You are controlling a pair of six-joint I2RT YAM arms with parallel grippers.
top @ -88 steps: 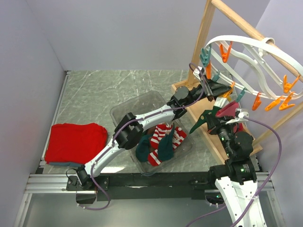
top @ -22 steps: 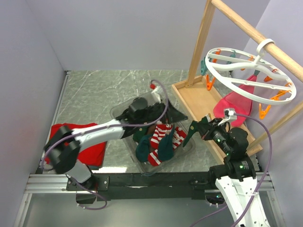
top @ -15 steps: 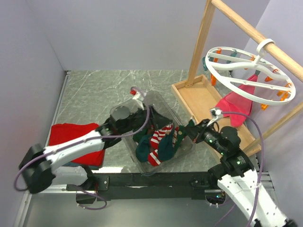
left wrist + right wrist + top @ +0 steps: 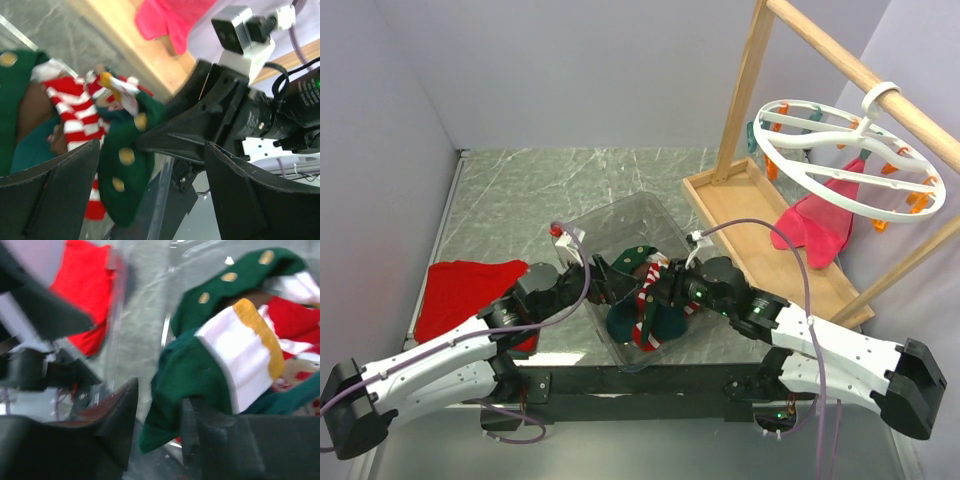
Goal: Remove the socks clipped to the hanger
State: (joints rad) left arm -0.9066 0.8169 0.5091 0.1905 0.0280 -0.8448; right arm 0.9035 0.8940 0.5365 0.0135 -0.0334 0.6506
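The white ring hanger (image 4: pixel 790 104) hangs on the wooden rail at upper right, with one pink sock (image 4: pixel 815 225) still clipped to it. Green and red-and-white striped socks (image 4: pixel 646 300) lie in the clear bin (image 4: pixel 620 215). My right gripper (image 4: pixel 660 292) is above the bin. Its jaws (image 4: pixel 160 392) are parted around a dark green sock (image 4: pixel 185 380) with a white and yellow cuff; the sock rests against one finger only. My left gripper (image 4: pixel 604 272) stands wide open (image 4: pixel 152 145) opposite it, over a green dotted sock (image 4: pixel 125 165), gripping nothing.
A folded red cloth (image 4: pixel 460 290) lies left of the bin, partly under the left arm. The wooden frame (image 4: pixel 745 90) and its base tray (image 4: pixel 740 215) stand right of the bin. Orange pegs (image 4: pixel 920 203) dangle from the ring.
The right gripper swung left from the bin's right edge over the bin with the green sock, and its jaws parted. The left gripper moved left and back over the bin's middle. The hanger stopped swaying.
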